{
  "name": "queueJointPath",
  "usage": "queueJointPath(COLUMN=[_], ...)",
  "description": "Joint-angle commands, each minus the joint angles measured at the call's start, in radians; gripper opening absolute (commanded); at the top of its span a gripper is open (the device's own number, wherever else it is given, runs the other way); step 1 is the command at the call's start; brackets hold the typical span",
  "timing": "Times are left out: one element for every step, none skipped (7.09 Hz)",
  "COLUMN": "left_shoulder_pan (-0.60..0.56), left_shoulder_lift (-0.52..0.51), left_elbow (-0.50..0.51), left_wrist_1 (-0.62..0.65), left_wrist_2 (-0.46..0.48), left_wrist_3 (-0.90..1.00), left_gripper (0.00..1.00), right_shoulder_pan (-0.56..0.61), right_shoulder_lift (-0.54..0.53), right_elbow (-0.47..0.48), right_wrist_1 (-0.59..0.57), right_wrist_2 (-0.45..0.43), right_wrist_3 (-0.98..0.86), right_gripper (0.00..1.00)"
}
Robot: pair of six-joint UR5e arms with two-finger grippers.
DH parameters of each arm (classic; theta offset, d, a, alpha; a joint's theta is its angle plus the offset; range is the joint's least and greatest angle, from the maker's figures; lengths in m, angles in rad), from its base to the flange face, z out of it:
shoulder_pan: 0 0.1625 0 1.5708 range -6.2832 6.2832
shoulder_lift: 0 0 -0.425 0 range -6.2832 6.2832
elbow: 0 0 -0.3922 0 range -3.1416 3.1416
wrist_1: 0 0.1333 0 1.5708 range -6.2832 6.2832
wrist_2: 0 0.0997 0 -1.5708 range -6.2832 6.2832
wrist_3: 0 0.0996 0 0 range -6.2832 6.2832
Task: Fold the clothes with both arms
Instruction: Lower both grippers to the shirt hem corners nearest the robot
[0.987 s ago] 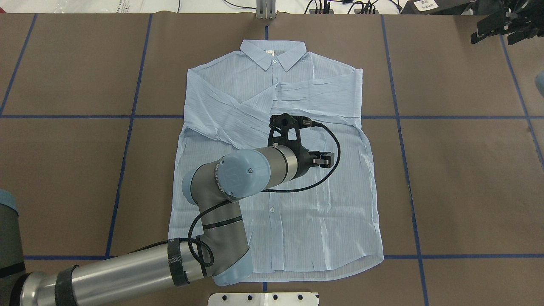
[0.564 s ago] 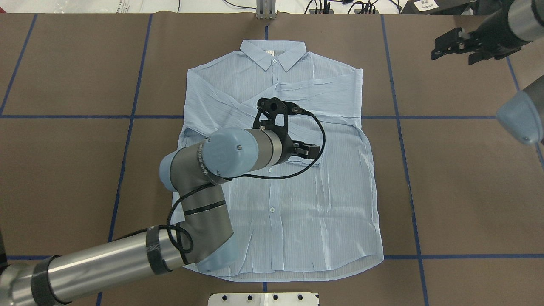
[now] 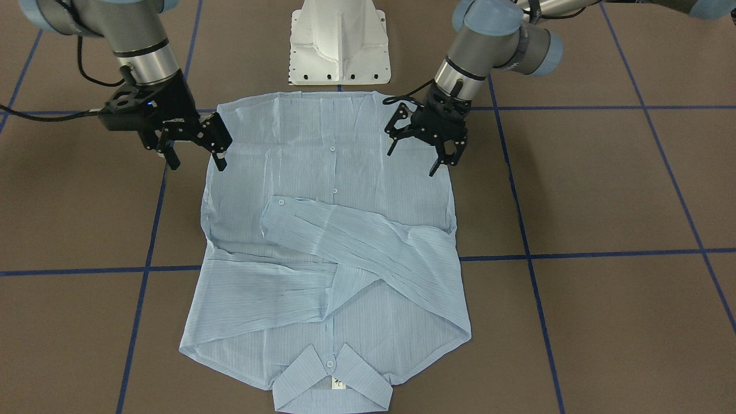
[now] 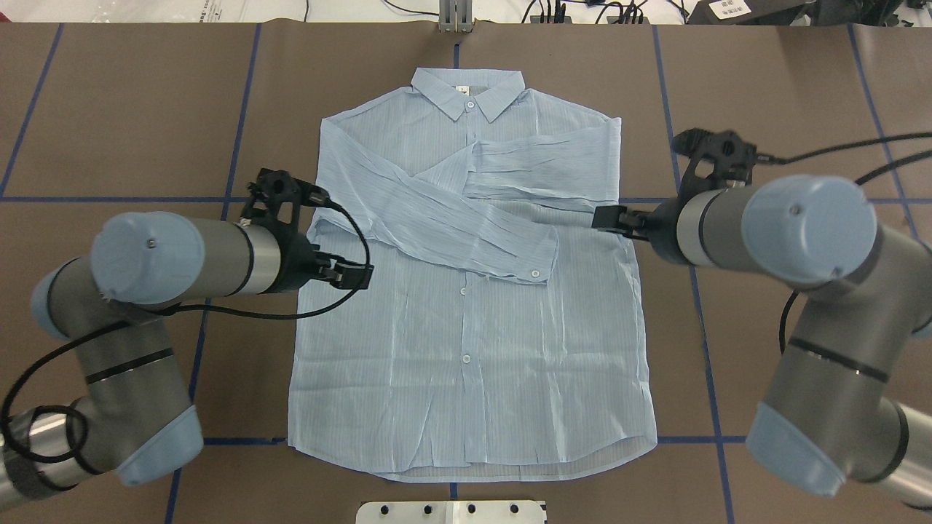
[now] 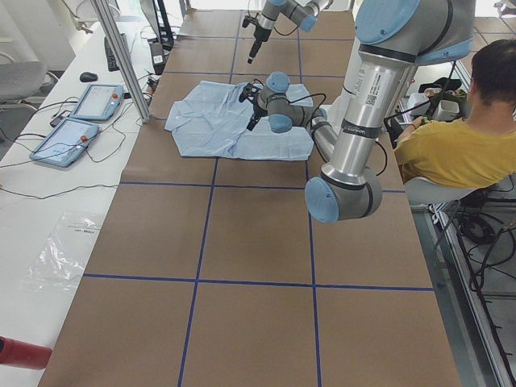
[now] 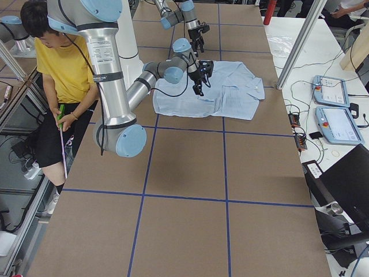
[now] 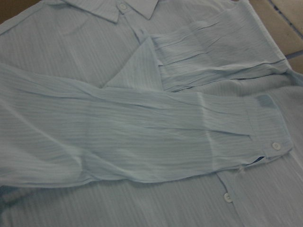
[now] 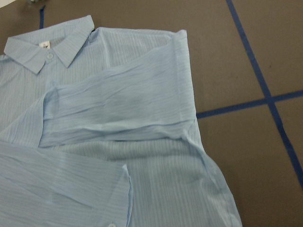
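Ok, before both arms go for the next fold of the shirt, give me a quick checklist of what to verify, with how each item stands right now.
1. Left claw open and empty: ok.
2. Right claw open and empty: ok.
3. Both sleeves folded across the front of the shirt, upper sleeve crossing over lower sleeve: ok.
4. Hem lying flat, not yet folded up: ok.
5. Collar flat at the far end: ok.
6. Height of each claw above the cloth: cannot tell.
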Motion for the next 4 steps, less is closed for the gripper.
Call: queueJointPath(left_shoulder_pan=[0.054, 0.129, 0.189, 0.234], left_shoulder_lift=[0.179, 0.199, 0.211, 0.213], left_elbow=[-0.087, -0.088, -0.088, -0.091], left_wrist_1=[-0.007, -0.004, 0.006, 0.023], left_wrist_2=[0.063, 0.126, 0.142, 0.144], left_wrist_3=[-0.2, -0.265, -0.32, -0.354], left_gripper=[1.0, 1.0, 1.0, 0.99], right_shoulder_pan=[-0.165, -0.165, -0.165, -0.167], right_shoulder_lift=[-0.062, -0.065, -0.068, -0.07], right_elbow=[0.057, 0.057, 0.056, 0.054], right_wrist_1=[-0.001, -0.001, -0.001, -0.001], right_wrist_2=[-0.16, -0.162, -0.162, -0.162], right_wrist_3=[0.106, 0.106, 0.106, 0.106], right_gripper=[1.0, 1.0, 1.0, 1.0])
